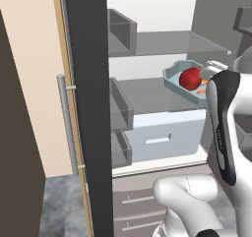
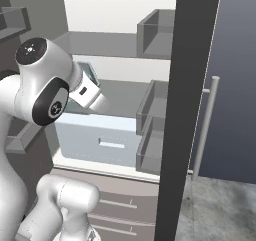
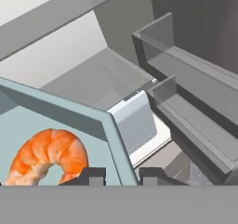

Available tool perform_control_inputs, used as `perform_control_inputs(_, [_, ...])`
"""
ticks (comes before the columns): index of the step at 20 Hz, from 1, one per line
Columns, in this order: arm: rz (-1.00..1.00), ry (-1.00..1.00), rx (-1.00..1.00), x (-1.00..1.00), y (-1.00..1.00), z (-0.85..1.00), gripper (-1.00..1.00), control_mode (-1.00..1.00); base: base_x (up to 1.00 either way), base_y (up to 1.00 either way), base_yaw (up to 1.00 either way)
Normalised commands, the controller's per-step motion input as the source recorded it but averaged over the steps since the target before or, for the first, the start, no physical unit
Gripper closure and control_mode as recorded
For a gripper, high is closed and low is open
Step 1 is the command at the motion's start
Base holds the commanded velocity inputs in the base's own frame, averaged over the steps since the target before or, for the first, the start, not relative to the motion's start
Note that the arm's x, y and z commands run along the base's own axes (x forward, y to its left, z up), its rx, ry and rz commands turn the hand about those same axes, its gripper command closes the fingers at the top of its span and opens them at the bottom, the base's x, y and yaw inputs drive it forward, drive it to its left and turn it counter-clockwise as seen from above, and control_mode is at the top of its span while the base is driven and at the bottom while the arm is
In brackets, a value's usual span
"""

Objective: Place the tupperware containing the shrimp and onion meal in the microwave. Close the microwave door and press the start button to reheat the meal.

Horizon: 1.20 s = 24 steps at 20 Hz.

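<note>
Grey shelves (image 1: pixel 167 93) of an open fridge fill the background, with a pale drawer (image 1: pixel 165 135) below and door bins (image 1: pixel 120 110) at the side; no writing or label can be read anywhere.

Tupperware (image 1: pixel 173 77) sits tilted just above the middle shelf, near its right end. A red onion (image 1: pixel 190 78) lies in it, with orange shrimp (image 3: pixel 49 155) beside it. In the hand view the tray's pale blue-grey wall (image 3: pixel 104 125) passes between the 2 dark fingertips (image 3: pixel 95 175), so the gripper (image 3: pixel 119 176) is clamped on the tupperware's rim.

From the base, the white arm rises at the right of the left base view, its forearm upright with a dark stripe, and the wrist bends over to meet the tray's near edge. In the right base view the elbow joint is raised high at the left and the hand angles down towards the shelf, hiding most of the tray.

A dark fridge door (image 1: pixel 88 108) stands open, edge-on, with a silver bar handle (image 1: pixel 66 125).
</note>
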Motion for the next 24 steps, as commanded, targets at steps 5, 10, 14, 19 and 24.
perform_control_inputs(5, [0.00,0.00,0.00,0.00,0.00,0.00,1.00,1.00,-0.49,0.00,0.00])
perform_control_inputs(10, [0.00,0.00,0.00,0.00,0.00,0.00,1.00,1.00,-0.83,0.00,0.00])
perform_control_inputs(14, [0.00,0.00,0.00,0.00,0.00,0.00,1.00,1.00,-0.80,0.00,0.00])
perform_control_inputs(19, [0.00,0.00,0.00,0.00,0.00,0.00,1.00,1.00,-0.56,0.00,-0.11])
perform_control_inputs(24, [0.00,0.00,0.00,0.00,0.00,0.00,1.00,1.00,-0.42,0.00,-0.32])
